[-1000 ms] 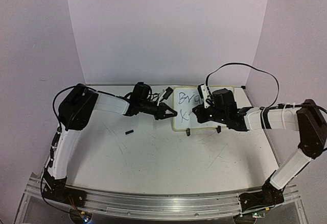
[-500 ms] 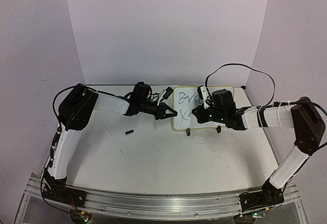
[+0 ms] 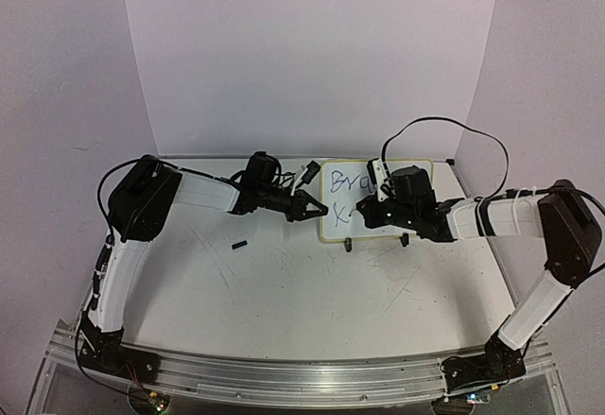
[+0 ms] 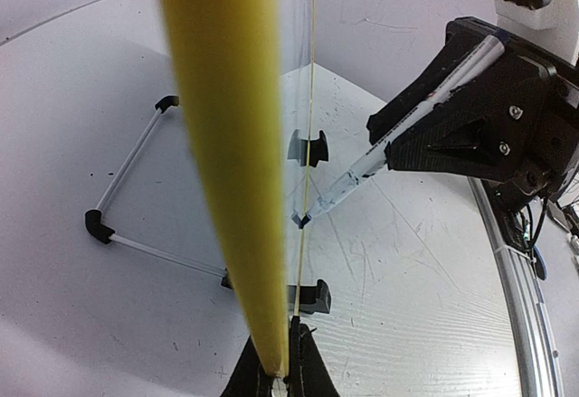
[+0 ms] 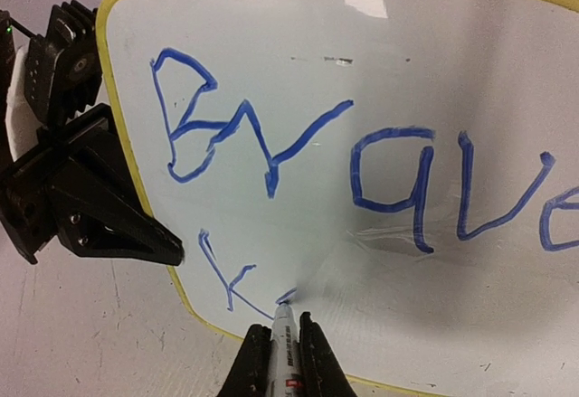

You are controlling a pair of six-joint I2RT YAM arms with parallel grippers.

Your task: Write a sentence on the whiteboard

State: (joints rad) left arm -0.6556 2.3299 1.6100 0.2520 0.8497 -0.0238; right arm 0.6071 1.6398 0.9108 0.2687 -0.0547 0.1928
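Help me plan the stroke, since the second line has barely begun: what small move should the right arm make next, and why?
Probably drag the marker slightly rightward to form the next letter. Its tip touches the whiteboard just after the blue K, the right end effector is shut on it, and the left end effector clamps the board's edge.

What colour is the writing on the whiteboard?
Blue writing, clearest in the right wrist view.
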